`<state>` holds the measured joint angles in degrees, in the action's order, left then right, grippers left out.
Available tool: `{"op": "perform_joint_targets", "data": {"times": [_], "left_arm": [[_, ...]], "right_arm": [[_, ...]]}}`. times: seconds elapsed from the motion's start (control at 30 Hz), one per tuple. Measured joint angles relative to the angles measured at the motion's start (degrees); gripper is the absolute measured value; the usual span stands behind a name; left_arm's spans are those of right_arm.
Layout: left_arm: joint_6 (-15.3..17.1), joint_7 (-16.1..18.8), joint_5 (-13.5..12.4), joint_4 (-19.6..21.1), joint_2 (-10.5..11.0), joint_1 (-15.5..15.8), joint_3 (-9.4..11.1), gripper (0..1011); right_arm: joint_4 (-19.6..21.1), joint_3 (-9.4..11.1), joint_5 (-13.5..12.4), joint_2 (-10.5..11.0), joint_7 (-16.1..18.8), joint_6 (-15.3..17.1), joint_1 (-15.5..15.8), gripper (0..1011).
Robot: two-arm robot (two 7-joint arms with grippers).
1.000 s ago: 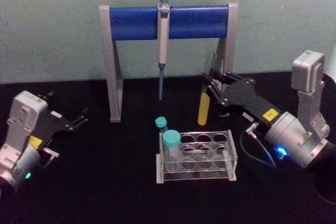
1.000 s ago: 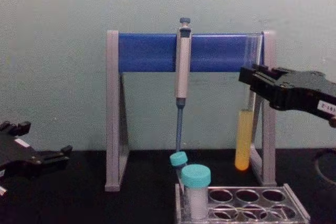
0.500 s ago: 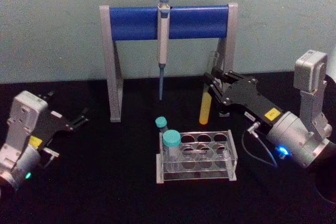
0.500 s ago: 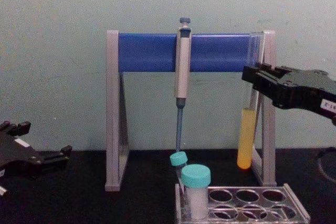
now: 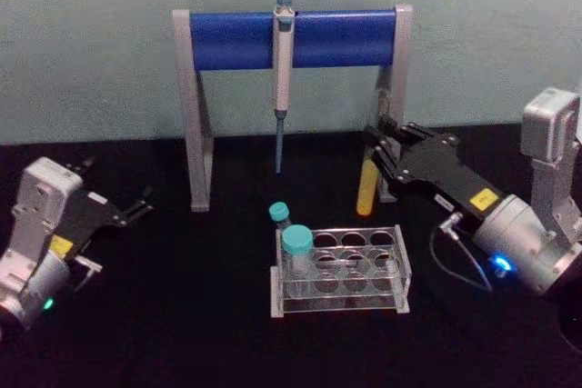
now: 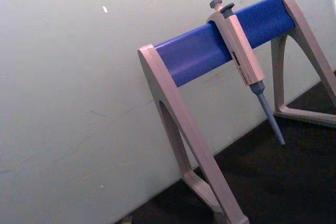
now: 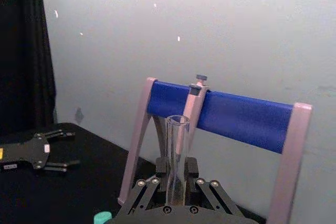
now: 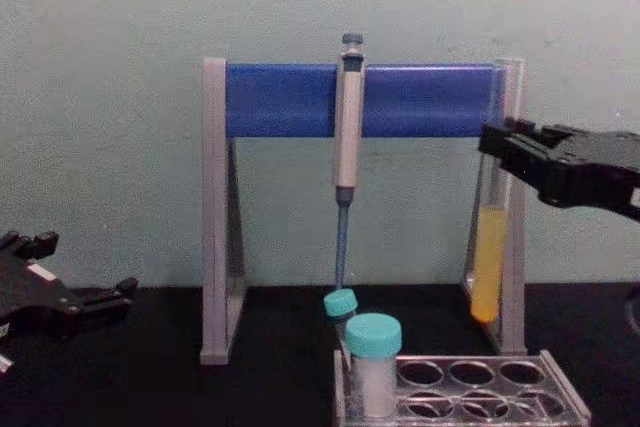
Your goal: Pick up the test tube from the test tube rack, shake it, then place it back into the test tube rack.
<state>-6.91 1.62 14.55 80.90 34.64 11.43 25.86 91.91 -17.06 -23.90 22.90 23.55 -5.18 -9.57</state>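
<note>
Fingers on the right gripper [image 5: 378, 144], right of centre, are clamped on the test tube [image 5: 366, 190], roughly upright above the worktop [image 5: 182, 315] behind the test tube rack [image 5: 338, 301], shaking room I'd guess. Left gripper [image 5: 138, 204] idles lower left, fingers spread.
</note>
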Motion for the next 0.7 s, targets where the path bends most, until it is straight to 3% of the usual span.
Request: {"op": "perform_joint_targets", "data": {"times": [0.23,0.47,0.7], "left_arm": [[0.0,0.0,0.0,0.0,0.0,0.0,0.0,1001],[0.0,0.0,0.0,0.0,0.0,0.0,0.0,1001],[0.0,0.0,0.0,0.0,0.0,0.0,0.0,1001]], "right_arm": [[2.7,1.8,0.0,1.3,-1.0,0.2,3.0,227],[7.4,3.5,-1.0,2.8,-1.0,0.1,8.4,227],[9.5,2.9,-1.7,3.4,0.0,0.1,11.2,227]]}}
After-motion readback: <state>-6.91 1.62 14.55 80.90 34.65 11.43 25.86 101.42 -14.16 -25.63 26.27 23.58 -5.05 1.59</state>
